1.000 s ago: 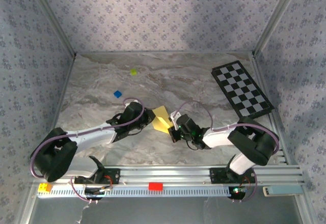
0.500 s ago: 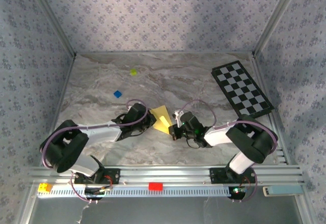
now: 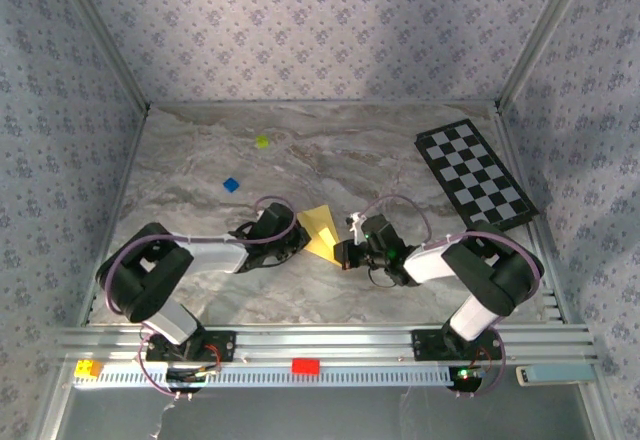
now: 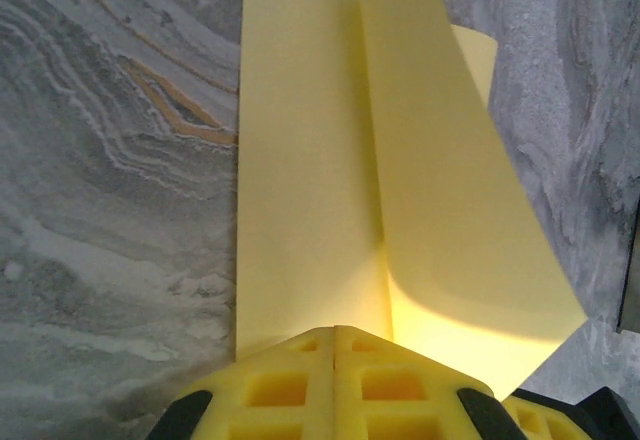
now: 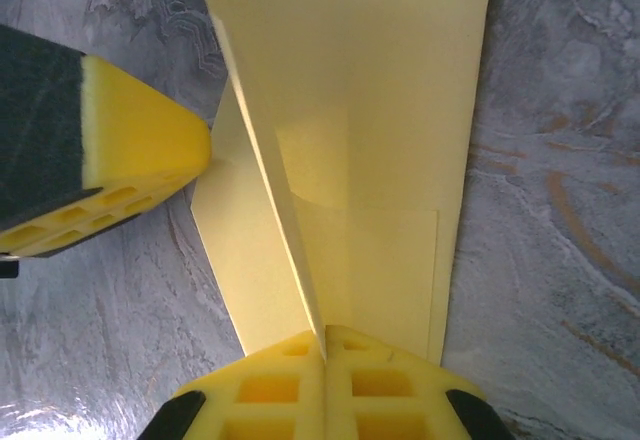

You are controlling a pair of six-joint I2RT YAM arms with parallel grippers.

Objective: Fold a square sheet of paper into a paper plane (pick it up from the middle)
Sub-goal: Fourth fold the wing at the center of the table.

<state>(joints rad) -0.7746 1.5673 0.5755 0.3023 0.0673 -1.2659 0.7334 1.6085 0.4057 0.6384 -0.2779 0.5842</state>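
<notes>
Marble tabletop (image 3: 350,150), yellow paper (image 3: 320,230) creased, flap raised

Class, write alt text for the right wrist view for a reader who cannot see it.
The right gripper, shut, pinches an upright flap of folded yellow paper lying on a grey marble table. The left gripper touches the paper's edge with its yellow tip.

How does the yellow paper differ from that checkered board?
The yellow paper is plain and partly folded; the checkered board is black-and-white and lies flat. The paper is pinched by the left end effector and right end effector; the board sits untouched. The paper looks smaller than the board. Both are thin.
</notes>
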